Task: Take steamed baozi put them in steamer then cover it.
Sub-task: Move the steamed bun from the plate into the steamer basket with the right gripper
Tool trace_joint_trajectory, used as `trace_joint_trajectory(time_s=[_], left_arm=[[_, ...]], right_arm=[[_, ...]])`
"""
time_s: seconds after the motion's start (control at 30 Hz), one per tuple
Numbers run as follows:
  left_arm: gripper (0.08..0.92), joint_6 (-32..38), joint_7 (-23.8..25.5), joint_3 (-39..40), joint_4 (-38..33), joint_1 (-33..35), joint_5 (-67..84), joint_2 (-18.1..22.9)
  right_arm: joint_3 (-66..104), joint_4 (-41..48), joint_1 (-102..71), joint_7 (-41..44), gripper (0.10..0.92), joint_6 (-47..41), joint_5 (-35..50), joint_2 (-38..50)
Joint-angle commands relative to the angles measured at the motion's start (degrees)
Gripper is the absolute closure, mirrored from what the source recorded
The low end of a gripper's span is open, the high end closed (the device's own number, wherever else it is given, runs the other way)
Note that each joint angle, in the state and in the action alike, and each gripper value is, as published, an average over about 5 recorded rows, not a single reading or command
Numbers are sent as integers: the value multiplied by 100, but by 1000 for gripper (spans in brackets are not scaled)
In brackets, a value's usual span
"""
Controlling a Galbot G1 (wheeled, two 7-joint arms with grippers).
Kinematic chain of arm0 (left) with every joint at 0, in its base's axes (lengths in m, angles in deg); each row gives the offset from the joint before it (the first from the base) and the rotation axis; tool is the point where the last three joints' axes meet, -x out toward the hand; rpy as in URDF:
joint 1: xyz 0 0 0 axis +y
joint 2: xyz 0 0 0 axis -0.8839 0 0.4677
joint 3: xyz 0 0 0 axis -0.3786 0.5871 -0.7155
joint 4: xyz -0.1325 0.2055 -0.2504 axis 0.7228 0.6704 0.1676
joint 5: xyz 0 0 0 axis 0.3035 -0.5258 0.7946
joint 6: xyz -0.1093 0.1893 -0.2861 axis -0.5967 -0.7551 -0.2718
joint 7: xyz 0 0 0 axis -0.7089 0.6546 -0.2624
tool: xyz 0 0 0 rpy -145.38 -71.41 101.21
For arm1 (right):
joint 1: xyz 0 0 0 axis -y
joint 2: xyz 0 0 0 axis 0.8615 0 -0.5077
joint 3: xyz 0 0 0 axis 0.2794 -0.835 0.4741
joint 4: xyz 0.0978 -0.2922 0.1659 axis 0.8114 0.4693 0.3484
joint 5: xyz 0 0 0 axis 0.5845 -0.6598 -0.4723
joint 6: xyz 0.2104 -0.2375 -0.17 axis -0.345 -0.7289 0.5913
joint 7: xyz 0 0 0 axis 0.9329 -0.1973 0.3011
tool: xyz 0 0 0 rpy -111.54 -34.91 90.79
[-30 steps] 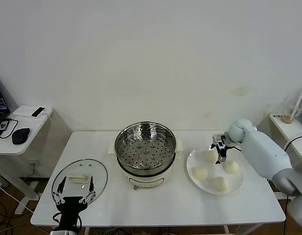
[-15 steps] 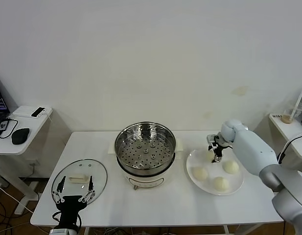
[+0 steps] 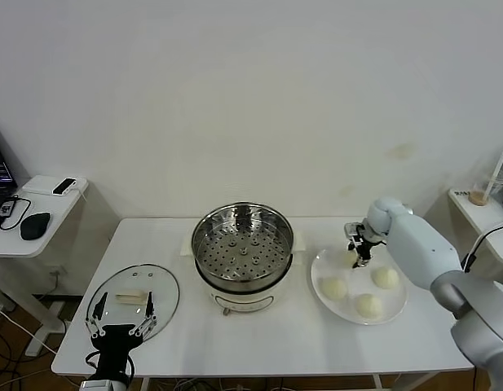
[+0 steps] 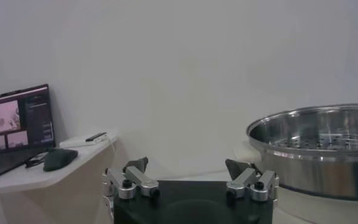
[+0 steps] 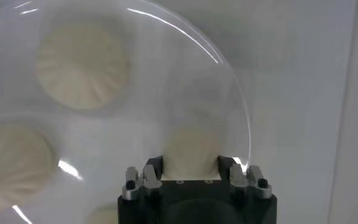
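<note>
From the head, we saw the right gripper (image 3: 363, 254) pinching the rear bun (image 3: 350, 257) on the plate (image 3: 395, 305), first pickup; next, we judged, a lift toward the steamer (image 3: 242, 251). The left gripper (image 3: 121, 318) hung spread above the lid (image 3: 133, 296). Its wrist showed wide jaws beside the steamer (image 4: 316, 152). The right wrist showed the bun (image 5: 191, 152) clamped between the jaws.

Four pale cream baozi are sitting on the plate (image 3: 398, 303) to my right; my right pincer (image 3: 360, 259) is clamping the far one (image 5: 193, 152), while three (image 3: 334, 288) (image 3: 386, 278) (image 3: 368, 305) are lying loose. The shiny steamer (image 3: 242, 252) is standing open at mid-worktop. The glass cover (image 3: 134, 296) is lying flat, handle up, to my left.
</note>
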Motion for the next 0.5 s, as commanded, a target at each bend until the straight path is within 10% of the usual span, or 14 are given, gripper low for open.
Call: trace_joint_trajectory(time_s=[0.03,0.5], left_arm=[[177,-1,2,7,-5,-1,2,-3],[177,-56,-3,99,-121,-37,96,-69]], right_arm=[[-318,-952,331,248,440,-134,704,594],[-2311,-2380,3024,-27,440,-557,3100,838]])
